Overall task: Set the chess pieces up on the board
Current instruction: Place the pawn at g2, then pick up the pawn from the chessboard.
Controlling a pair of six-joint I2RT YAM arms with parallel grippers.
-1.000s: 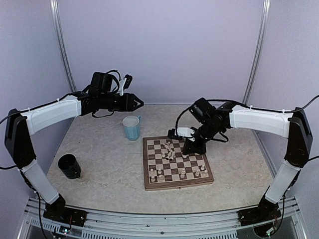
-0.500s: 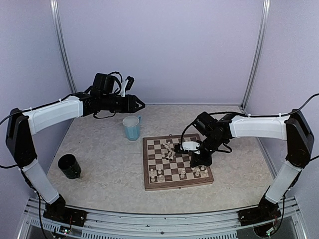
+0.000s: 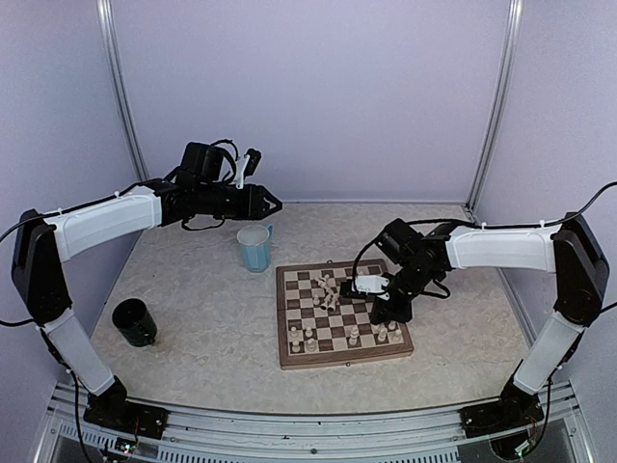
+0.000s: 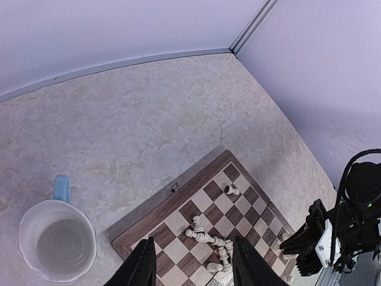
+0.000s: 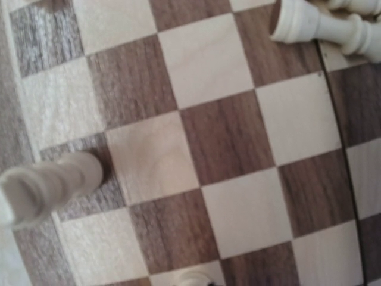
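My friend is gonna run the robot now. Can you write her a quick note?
Left claw: open and empty, up in the air near the blue cup.
Right claw: shut, low over the right side of the board; whether it holds a piece can't be seen.
Done: a few chess pieces stand in the near rows.
Left: a heap of pieces lies tipped over mid-board and needs standing up.

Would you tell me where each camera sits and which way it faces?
Top external: above and behind the bases, facing down over the table; left arm and right arm show.
Left wrist: held high, facing down at cup and board; own jaws at bottom edge.
Right wrist: close over board, facing down at pieces; no jaws visible.
All three share the board.
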